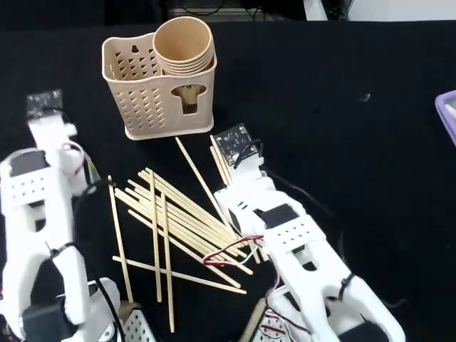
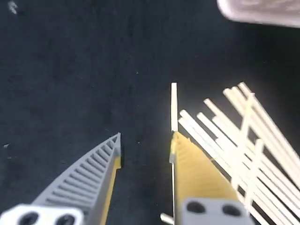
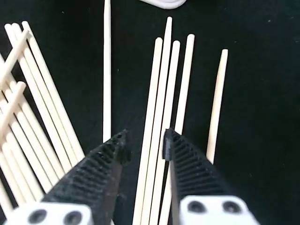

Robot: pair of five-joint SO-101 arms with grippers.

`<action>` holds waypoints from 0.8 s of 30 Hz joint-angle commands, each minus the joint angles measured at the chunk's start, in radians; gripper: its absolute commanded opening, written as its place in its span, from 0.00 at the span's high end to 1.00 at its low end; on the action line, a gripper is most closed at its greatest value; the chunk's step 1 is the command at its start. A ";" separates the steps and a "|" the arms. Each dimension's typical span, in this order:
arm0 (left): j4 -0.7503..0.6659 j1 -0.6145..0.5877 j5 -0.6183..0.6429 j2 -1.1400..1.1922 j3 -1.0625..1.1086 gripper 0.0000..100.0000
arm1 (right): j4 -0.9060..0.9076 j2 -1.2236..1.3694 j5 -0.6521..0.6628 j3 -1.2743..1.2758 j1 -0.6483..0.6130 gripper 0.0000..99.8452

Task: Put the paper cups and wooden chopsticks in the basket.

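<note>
While your left end effector (image 2: 145,138) and right end effector (image 3: 145,138) both hang spread above the wooden chopsticks (image 1: 187,214), the paper cups (image 1: 184,44) stand stacked in the basket (image 1: 142,107).
You have the basket at 11 o'clock on the desk (image 1: 356,178), cups in its 3 o'clock compartment, the chopsticks strewn at its 6 o'clock. The right fingers straddle sticks of a small bundle (image 3: 162,79); one left finger sits over a lone stick (image 2: 174,105).

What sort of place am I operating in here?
Probably a robot test bench: a black-covered table, loose wooden chopsticks strewn on it, and a basket holding stacked paper cups.
</note>
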 commanded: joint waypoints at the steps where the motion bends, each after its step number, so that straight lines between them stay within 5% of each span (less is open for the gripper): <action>1: -0.097 0.027 0.054 -0.032 0.085 0.82 | -0.037 0.117 -0.002 -0.108 0.025 0.90; 13: -0.296 0.027 0.084 -0.032 0.309 0.82 | 0.112 0.521 -0.002 -0.426 0.028 0.90; 24: -0.304 0.027 0.183 -0.029 0.314 0.82 | 0.307 0.409 0.000 -0.486 0.029 0.83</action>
